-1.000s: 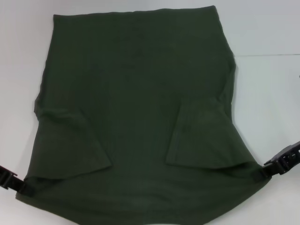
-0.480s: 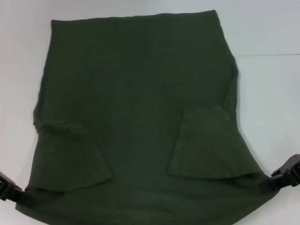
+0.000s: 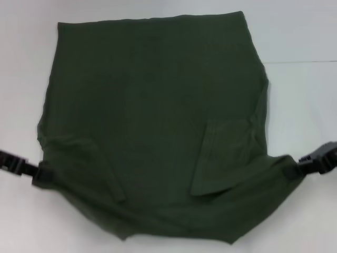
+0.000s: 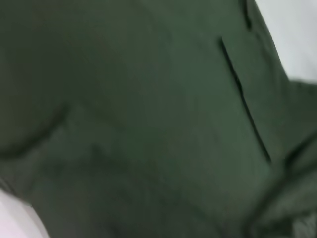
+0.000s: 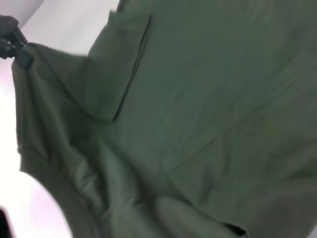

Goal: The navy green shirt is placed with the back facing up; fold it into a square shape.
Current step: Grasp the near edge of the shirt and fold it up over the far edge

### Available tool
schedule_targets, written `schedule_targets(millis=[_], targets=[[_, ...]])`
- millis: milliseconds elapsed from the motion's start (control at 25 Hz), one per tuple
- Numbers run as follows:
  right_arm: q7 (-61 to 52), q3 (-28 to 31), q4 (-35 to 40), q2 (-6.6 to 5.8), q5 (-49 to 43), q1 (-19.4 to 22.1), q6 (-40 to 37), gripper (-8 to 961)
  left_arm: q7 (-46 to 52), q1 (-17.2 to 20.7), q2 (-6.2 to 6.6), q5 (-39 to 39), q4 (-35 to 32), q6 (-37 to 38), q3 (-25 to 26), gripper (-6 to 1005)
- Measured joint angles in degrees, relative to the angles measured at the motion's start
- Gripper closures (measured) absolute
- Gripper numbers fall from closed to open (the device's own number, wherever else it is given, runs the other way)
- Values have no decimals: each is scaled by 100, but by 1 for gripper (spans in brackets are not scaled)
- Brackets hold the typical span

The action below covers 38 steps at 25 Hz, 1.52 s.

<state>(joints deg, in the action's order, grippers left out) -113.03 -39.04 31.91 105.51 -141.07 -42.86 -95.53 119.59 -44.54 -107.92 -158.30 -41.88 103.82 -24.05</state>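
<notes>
The navy green shirt [image 3: 152, 105] covers most of the white table, back up, with both short sleeves folded in onto its body. Its near edge is lifted off the table and hangs slack between the two grippers. My left gripper [image 3: 39, 173] is shut on the shirt's near left corner. At the near right corner my right gripper [image 3: 292, 169] is shut on the cloth. The left wrist view is filled with shirt fabric [image 4: 148, 124]. The right wrist view shows the sagging shirt [image 5: 198, 114] and, far off, the left gripper [image 5: 17, 47].
The white table [image 3: 300, 95] shows around the shirt on the left, right and far sides. A thin seam line [image 3: 300, 62] runs across the table at the right.
Both grippers have risen and moved away from me, carrying the shirt's near corners with them. The near collar end has come off the table and now sags between them.
</notes>
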Motion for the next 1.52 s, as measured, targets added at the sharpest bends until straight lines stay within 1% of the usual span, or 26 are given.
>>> schedule_targets(millis=[120, 240, 320, 520, 720, 840, 920, 1040, 1320, 1440, 1520], targets=[[-102, 297, 0, 21, 6, -62, 258, 878, 100, -30, 23, 257, 16, -263, 233, 962], [-234, 612, -13, 43, 30, -131, 525, 879, 214, -32, 31, 521, 26, -575, 256, 962], [-306, 710, -44, 67, 117, -175, 716, 879, 322, -32, 31, 666, 34, -892, 257, 962], [-506, 709, -26, 213, 324, -266, 1224, 880, 397, -36, 23, 988, 196, -1633, 259, 962], [-567, 696, -59, 301, 534, -297, 1815, 880, 333, 3, 4, 1522, 363, -2281, 250, 962], [-568, 678, -67, 391, 675, -299, 2247, 881, 216, 9, -20, 1783, 513, -2642, 230, 962], [-558, 670, -53, 447, 761, -305, 2504, 881, 158, 8, -54, 1886, 568, -2883, 227, 962], [-514, 652, -61, 506, 868, -339, 2875, 881, 35, -4, -141, 2075, 611, -3341, 219, 961], [-330, 609, -74, 740, 1016, -455, 3850, 881, -540, -51, -359, 2680, 745, -4208, 216, 961], [-225, 578, -93, 838, 1116, -511, 4161, 881, -780, -68, -422, 2933, 851, -4504, 217, 961], [-157, 573, -99, 931, 1140, -541, 4427, 882, -974, -98, -464, 3076, 953, -4684, 217, 961]])
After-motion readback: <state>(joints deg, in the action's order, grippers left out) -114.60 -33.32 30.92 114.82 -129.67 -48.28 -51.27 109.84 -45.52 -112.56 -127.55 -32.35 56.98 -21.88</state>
